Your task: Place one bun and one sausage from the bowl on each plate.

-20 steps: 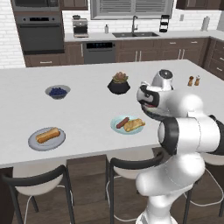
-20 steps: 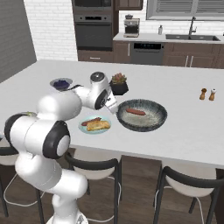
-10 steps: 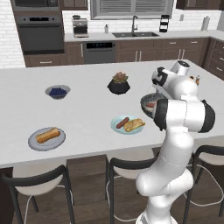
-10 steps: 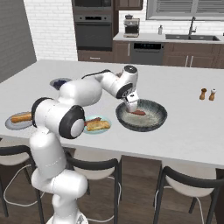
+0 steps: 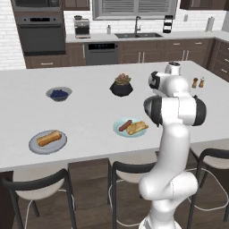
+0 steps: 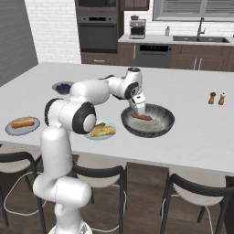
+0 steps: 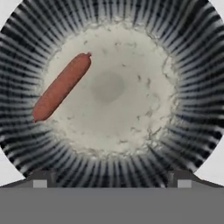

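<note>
Jaws spread wide, nothing between them. Gripper [image 6: 139, 111] poised over the bowl [image 6: 161, 128], pointing down into it; finger tips [image 7: 40, 178] low at the bottom of the hand view, well apart. Directly beneath: speckled pale floor of the bowl, ribbed dark wall around. One sausage [image 7: 61, 86] lying on that floor, off toward the wall, long axis slanted, apart from the finger tips. No bun seen in the bowl. Beside the bowl, on the arm's side, teal plate [image 5: 119, 130] already carrying a sausage [image 5: 125, 125] and a bun [image 5: 137, 128]. Much farther from the bowl along the same counter edge, grey plate [image 5: 35, 146] with a bun [image 5: 48, 138] only, judged to be the one lacking its sausage. Beyond the bowl, toward the far side: salt and pepper shakers [image 6: 217, 98]. Sausage likely light, smooth, rounded, slightly yielding; liable to roll or squirt out if pinched near an end. Best taken at mid-length, jaws set across the short axis, wrist turned to match the slant.
</note>
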Controlling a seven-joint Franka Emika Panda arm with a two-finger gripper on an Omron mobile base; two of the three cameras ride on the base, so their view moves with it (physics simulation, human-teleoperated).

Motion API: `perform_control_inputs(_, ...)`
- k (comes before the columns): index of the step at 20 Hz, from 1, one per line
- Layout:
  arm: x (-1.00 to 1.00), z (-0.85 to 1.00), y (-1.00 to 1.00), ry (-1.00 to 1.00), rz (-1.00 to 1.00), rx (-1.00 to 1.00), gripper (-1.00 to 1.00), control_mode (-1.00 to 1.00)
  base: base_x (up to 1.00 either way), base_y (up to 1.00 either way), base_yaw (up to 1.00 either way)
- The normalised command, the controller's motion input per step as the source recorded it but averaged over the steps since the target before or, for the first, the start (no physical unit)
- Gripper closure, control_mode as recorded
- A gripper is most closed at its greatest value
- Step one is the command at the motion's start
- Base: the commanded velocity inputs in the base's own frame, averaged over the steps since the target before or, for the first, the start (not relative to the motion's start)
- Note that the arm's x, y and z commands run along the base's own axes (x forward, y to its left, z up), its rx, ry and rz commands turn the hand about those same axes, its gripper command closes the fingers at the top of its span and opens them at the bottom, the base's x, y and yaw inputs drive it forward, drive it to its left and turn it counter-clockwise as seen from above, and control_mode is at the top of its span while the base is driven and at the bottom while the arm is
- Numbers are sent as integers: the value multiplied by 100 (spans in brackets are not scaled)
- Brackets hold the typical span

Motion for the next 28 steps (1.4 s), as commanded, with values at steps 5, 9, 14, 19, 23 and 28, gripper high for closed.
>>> perform_control_inputs(5, 27, -42, -13, -7, -31, 0, -100, -100, 0, 0, 0)
perform_control_inputs(9, 54, -5, -23, 0, -6, 0, -100, -100, 0, 0, 0)
perform_control_inputs(14, 18, -8, -50, 0, 4, 2, -100, -100, 0, 0, 0)
perform_control_inputs(19, 11, -19, -13, 0, 0, 5, -100, -100, 0, 0, 0)
perform_control_inputs(23, 20, -22, 0, 0, 0, 4, -100, -100, 0, 0, 0)
perform_control_inputs(28, 45, -6, 0, 0, 0, 2, -100, -100, 0, 0, 0)
